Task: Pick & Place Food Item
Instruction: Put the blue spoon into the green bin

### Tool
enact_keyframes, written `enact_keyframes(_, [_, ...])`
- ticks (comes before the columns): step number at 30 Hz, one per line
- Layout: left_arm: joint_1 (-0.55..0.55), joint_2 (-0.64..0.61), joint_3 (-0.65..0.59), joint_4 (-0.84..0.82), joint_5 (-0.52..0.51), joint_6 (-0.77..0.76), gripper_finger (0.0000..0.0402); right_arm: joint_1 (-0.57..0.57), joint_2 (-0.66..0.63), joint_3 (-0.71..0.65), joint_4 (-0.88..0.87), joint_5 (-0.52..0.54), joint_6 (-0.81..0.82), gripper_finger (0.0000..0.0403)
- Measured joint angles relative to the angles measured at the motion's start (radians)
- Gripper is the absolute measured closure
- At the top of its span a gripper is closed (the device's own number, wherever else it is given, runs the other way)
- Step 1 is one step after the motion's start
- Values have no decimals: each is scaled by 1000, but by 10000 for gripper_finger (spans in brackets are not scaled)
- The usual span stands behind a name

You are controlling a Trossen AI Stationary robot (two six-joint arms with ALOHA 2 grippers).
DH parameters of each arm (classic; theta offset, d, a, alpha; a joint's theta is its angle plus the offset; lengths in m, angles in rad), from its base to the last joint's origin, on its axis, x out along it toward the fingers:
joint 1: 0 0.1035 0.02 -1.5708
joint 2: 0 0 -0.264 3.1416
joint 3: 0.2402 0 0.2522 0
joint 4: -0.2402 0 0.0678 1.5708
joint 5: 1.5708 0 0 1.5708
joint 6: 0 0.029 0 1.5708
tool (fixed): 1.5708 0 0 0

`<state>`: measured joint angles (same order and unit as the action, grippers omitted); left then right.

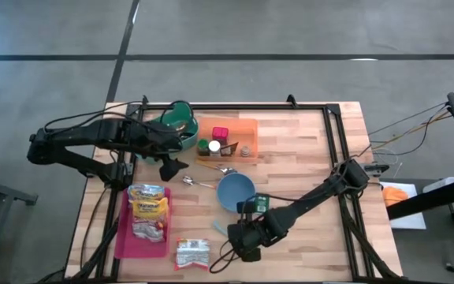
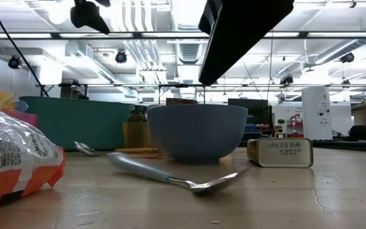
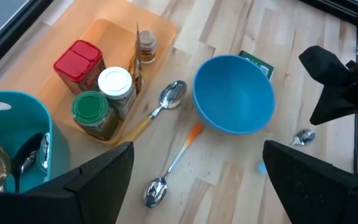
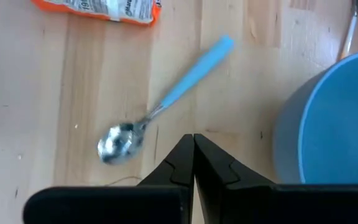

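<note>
My right gripper (image 4: 193, 155) clamped shut, empty, frame centre above blue-handled spoon (image 4: 166, 102); blue bowl (image 4: 334, 118) at right. Left gripper (image 1: 172, 167) spread wide, upper left.

The blue bowl (image 4: 334, 124) ran off the right wrist view's edge, and the snack packet (image 4: 98, 11) was clipped there too. In the low view another packet (image 2: 11, 159) was cut off, and the tin (image 2: 280, 153) bore print too small to read below its top line.

blue bowl (image 3: 234, 94) on table | orange tray (image 3: 114, 46) holds jars | two spoons beside bowl | end effector fingers (image 3: 98, 180) spread
</note>
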<state>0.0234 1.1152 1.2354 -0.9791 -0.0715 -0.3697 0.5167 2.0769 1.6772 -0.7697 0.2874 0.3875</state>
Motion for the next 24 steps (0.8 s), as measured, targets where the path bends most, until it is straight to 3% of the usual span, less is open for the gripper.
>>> enact_keyframes(12, [-5,-1,0,-16,0,3,42,-2,2,-5,53,-43,99,386])
enact_keyframes(24, [-5,-1,-75,-13,4,3,42,-9,2,-40,98,1,22,229])
